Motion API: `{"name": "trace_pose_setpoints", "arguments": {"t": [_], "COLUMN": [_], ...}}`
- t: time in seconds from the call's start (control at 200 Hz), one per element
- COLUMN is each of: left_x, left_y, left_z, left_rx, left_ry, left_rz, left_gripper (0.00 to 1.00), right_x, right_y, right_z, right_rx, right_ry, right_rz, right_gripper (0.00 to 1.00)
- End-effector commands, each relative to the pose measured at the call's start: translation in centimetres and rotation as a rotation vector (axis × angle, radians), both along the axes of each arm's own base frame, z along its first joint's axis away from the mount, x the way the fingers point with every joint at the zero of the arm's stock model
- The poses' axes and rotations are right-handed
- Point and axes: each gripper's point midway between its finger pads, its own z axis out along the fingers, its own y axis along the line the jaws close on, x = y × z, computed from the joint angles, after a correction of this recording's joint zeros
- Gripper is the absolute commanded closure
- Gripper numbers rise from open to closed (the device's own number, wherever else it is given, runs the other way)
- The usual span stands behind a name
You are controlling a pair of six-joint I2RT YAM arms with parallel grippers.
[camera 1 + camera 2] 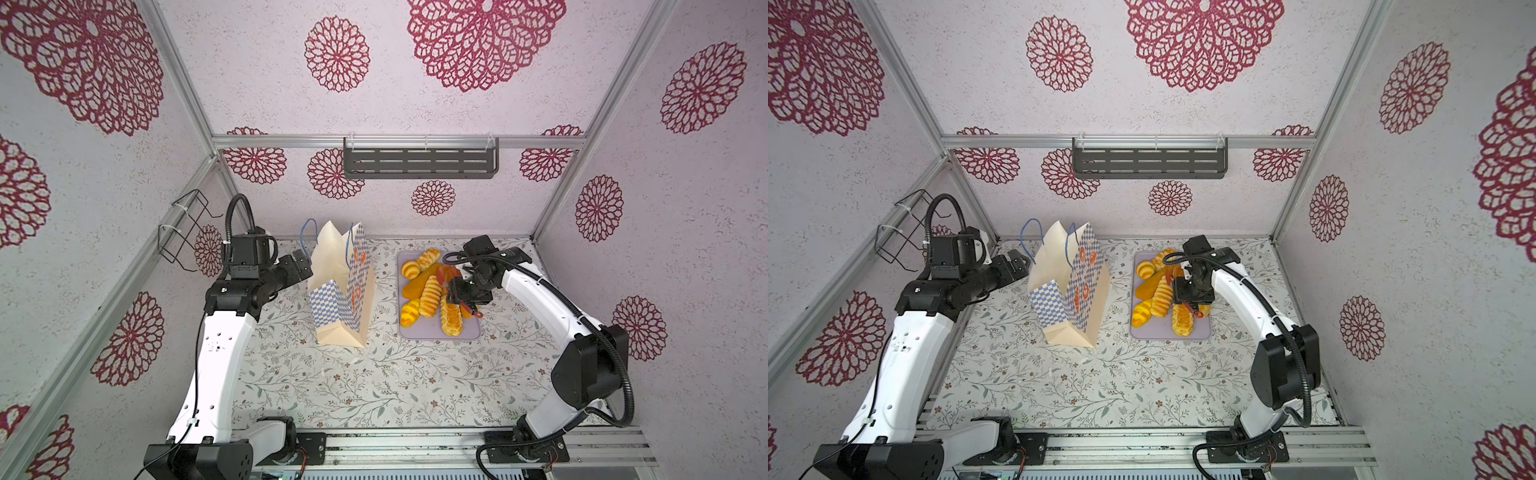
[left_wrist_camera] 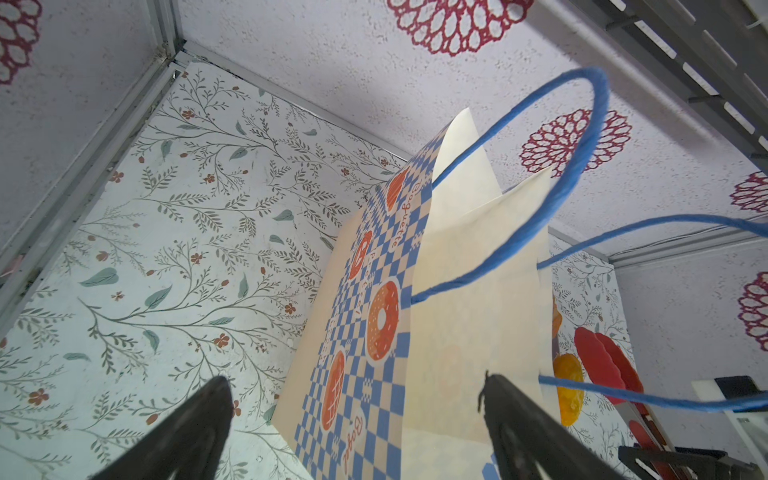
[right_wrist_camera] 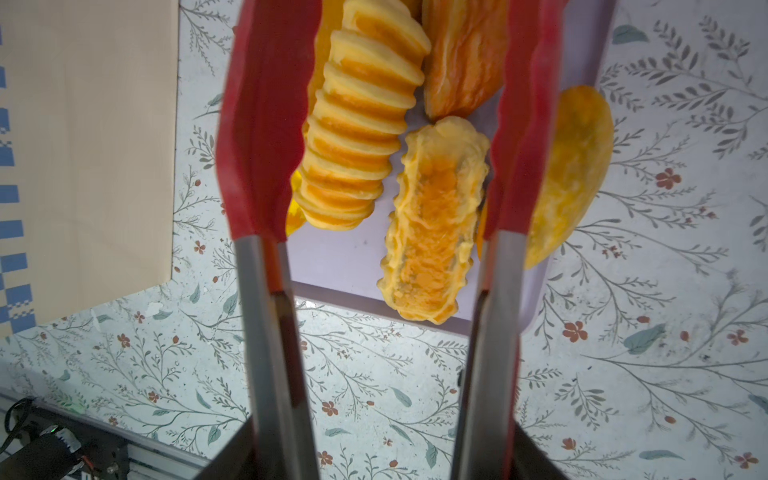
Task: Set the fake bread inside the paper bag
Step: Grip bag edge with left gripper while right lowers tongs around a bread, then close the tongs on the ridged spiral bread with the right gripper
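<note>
The bread (image 1: 430,296) lies on the tray (image 1: 419,333) near the tabletop's (image 1: 374,386) back edge, with the bag (image 1: 340,291) upright to its left. The left gripper (image 1: 302,262) gapes empty beside the bag. The right gripper (image 1: 461,293) clasps tongs (image 3: 266,124), their tips spread over the bread.

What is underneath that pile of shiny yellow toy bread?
A flat lilac rectangular tray, lying on the floral-patterned table. Its bare edges show; its middle is covered by the glossy toy bread and by red-tipped metal tongs.
</note>
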Motion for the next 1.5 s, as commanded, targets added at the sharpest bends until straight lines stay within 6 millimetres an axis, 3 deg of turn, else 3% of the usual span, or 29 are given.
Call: {"name": "trace_pose_setpoints", "arguments": {"t": [0.0,0.55,1.031,1.126,1.496], "left_x": [0.7,1.6,2.5,2.8,3.9], "left_y": [-0.1,-1.5,-2.4,-2.7,-3.7], "left_z": [-0.2,-1.5,-1.9,-2.1,-2.8], "left_rx": [-0.007,0.024,0.049,0.057,0.097], "left_ry": [-0.020,-0.011,-0.015,-0.014,-0.023], "left_rz": [-0.005,-0.036,-0.066,-0.073,-0.089], "left_gripper": [0.03,0.03,0.00,0.05,0.43], "right_x": [-0.4,-1.1,-1.1,-1.0,-0.7], "right_y": [0.9,2.0,1.5,1.5,1.6], "right_z": [0.8,-2.2,-3.2,-3.4,-3.7], "right_rx": [0.056,0.090,0.121,0.131,0.183], "right_ry": [0.017,0.149,0.190,0.196,0.234], "right_rz": [0.016,0.020,0.007,0.008,0.006], "right_gripper": [0.38,0.35,0.33,0.33,0.34]}}
